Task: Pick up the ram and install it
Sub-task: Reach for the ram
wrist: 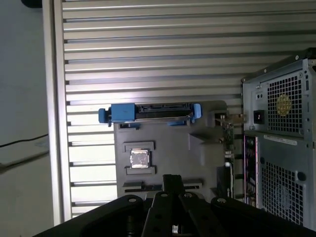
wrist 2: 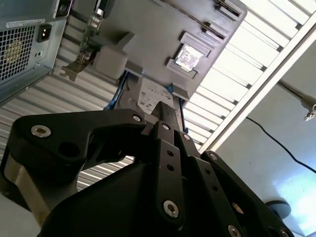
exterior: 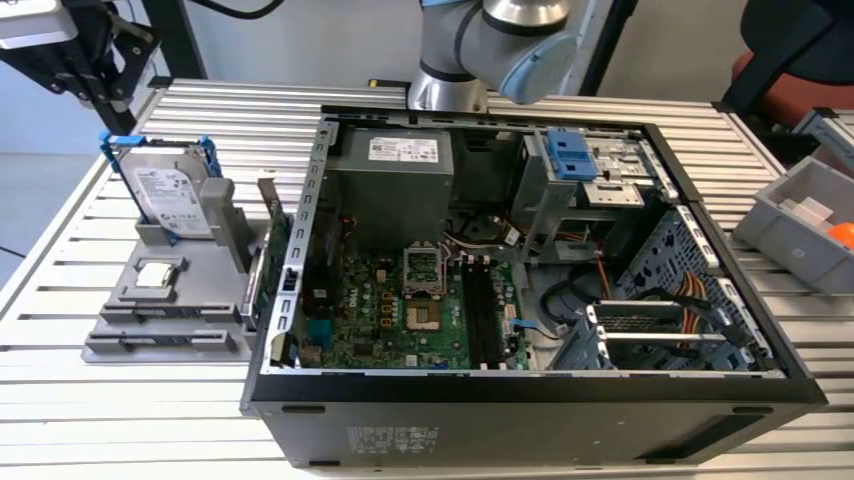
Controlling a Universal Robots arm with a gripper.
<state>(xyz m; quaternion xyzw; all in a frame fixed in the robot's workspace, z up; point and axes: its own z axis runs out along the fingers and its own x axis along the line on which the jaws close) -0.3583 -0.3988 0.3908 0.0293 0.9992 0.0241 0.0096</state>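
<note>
Holding nothing in gripper [wrist: 173, 178]: pinched closed, hanging high above gray tray [wrist: 197, 158]. Guessing ram [exterior: 171, 341] as thin dark strip in tray's long front slot, at exterior view's left of open case [exterior: 534, 420]. Best bet: open wide first, line up along strip, drop straight and slow, pinch middle, stay off silver chip [wrist: 139, 158].

Open black metal computer case [exterior: 534, 420] lies on its side on the ribbed aluminium table [exterior: 120, 420], with the green motherboard [exterior: 387, 300] exposed. Just beside it, at the exterior view's left, is a grey plastic parts holder [exterior: 107, 345]. On the holder:
- silver hard drive in blue bracket [exterior: 171, 195], upright at the back
- small square silver processor chip [exterior: 156, 275], in the middle
- long thin dark ram stick [exterior: 171, 341], flat in the front slot
</note>
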